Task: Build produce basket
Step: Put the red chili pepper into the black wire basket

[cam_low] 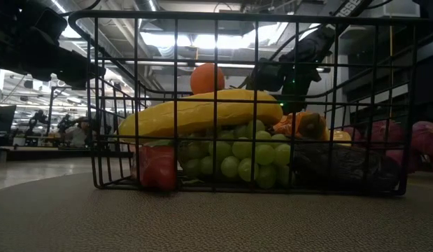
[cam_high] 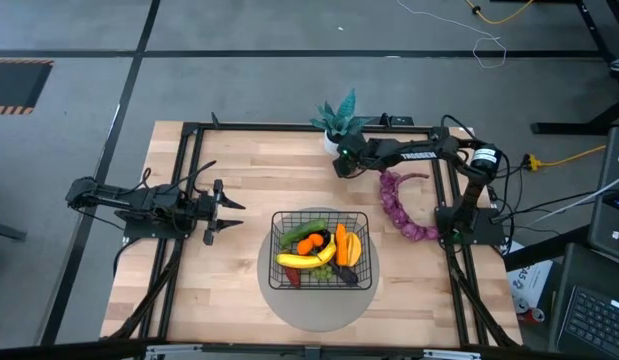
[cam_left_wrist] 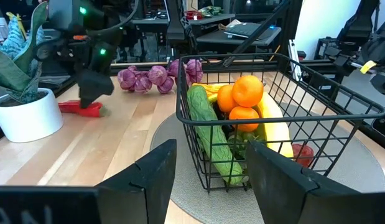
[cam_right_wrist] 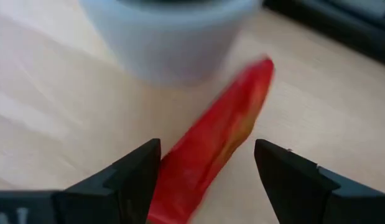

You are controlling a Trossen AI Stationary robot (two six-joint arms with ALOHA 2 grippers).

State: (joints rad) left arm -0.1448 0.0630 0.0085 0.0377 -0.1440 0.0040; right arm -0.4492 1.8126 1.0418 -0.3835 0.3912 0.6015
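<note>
The black wire basket stands on a round grey disc at the table's middle. It holds a banana, a cucumber, oranges, green grapes and other produce. A red pepper lies on the wood beside the white pot, at the far side. My right gripper is open and slants down over the pepper, one finger on either side. My left gripper waits open and level, left of the basket.
The potted plant stands just behind the pepper, close to my right gripper. A long purple lumpy string curves along the table's right side. The wood left of the basket is bare.
</note>
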